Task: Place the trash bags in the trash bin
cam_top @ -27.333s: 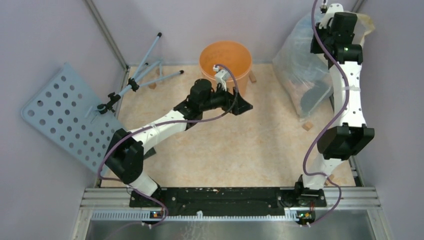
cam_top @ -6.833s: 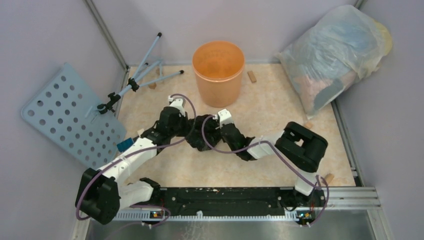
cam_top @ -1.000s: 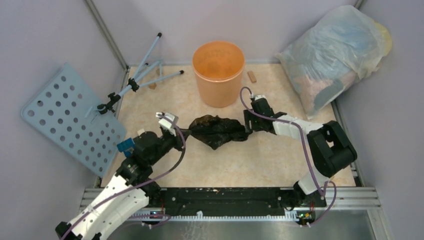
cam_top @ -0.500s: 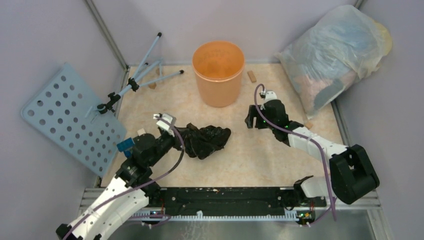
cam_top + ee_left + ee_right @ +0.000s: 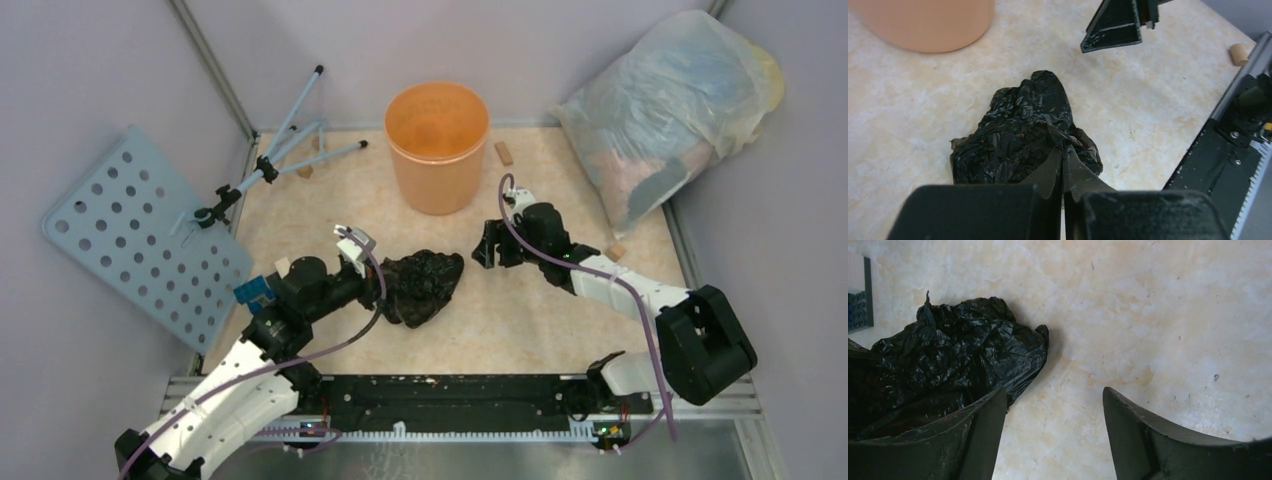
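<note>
The left hand point(image 5: 1063, 152) is clamped on the black trash bag point(image 5: 425, 285), which lies crumpled on the desk point(image 5: 520, 320) short of the orange trash bin point(image 5: 438, 150). The right hand point(image 5: 1054, 397) hovers just beside the bag, spread apart.

Light bright, even, diffuse from overhead; shadows soft, short. All 3 views sharp, no motion blur. Small glints on black bag point(image 5: 1018, 135).

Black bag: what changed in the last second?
The right gripper let go of the black bag, pulled away, and now hangs open beside it. The bag, no longer stretched, has bunched up by the left gripper, still shut on it. The orange bucket and stuffed bag have not moved.
</note>
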Controlling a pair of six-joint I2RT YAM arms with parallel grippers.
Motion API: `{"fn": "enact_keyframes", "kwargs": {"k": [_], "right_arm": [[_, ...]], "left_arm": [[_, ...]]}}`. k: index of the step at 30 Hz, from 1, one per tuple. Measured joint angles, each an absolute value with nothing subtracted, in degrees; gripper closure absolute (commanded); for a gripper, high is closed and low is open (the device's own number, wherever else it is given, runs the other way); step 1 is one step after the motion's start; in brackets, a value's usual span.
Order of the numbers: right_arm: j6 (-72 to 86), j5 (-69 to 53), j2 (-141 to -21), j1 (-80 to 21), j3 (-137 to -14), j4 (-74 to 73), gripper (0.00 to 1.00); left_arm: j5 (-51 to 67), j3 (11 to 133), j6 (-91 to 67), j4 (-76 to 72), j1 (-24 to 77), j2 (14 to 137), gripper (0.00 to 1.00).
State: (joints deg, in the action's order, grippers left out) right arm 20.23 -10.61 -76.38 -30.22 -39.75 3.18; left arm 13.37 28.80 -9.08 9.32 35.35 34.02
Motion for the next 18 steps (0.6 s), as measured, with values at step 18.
{"fn": "enact_keyframes", "kwargs": {"k": [18], "right_arm": [[25.5, -11.6, -76.4, -30.4, -37.5, 0.5, 0.31]], "left_arm": [[22.0, 19.5, -18.5, 2.5, 37.0, 35.7, 1.0]]}}
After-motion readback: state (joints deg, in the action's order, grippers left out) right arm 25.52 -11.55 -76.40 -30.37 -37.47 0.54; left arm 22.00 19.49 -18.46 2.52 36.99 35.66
